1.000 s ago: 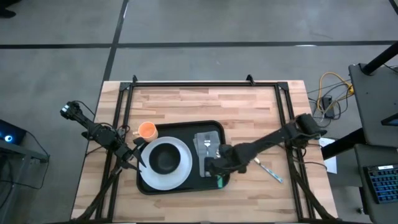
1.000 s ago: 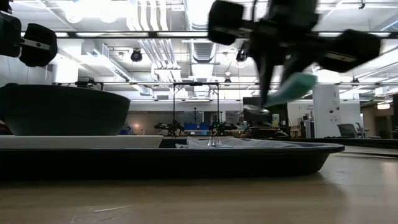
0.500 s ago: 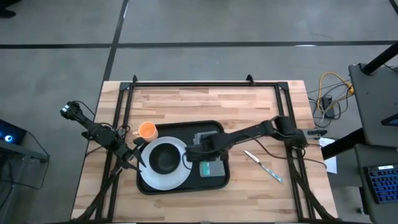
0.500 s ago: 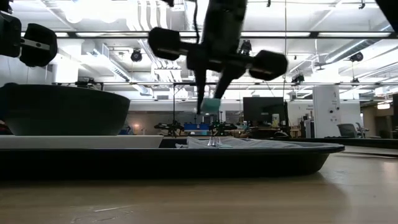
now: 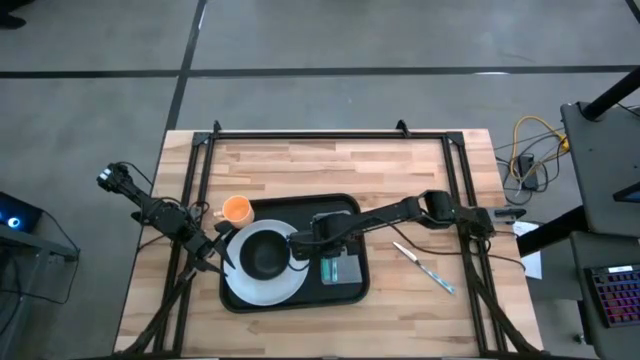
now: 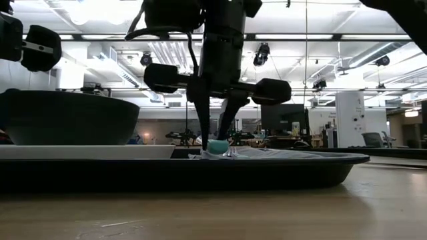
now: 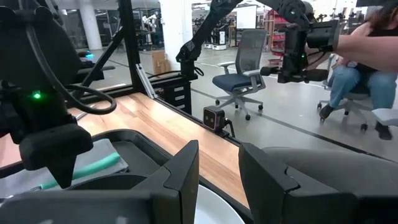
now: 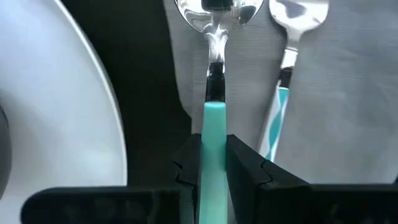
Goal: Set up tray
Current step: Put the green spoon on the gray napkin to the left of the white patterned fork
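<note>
Tray point(image 5: 345, 210): black, rounded corners, lying flat near the middle of the wooden worktop point(image 5: 330, 165). Inside it, on the left half, a round white plate point(image 5: 262, 285) carrying a dark bowl point(image 5: 262, 256); on the right half, a grey napkin point(image 8: 323, 93). An orange cup point(image 5: 237, 209) stands in the tray's far left corner. Right gripper point(image 8: 213, 163) reaches in over the tray between plate and napkin, its jaws narrow and clamped on the teal handle of a spoon point(image 8: 214, 118). In the right wrist view the spoon's metal bowl lies at the napkin's edge, next to a second utensil point(image 8: 287, 68) with a teal-patterned handle resting on the napkin. In the low view the gripper hangs just above the napkin with the teal handle end low between its fingers point(image 6: 203, 110). Left gripper point(image 5: 222, 252) sits at the tray's left edge beside the plate, jaws partly apart, holding nothing. One more utensil point(image 5: 424, 266) lies on bare worktop to the right of the tray.
</note>
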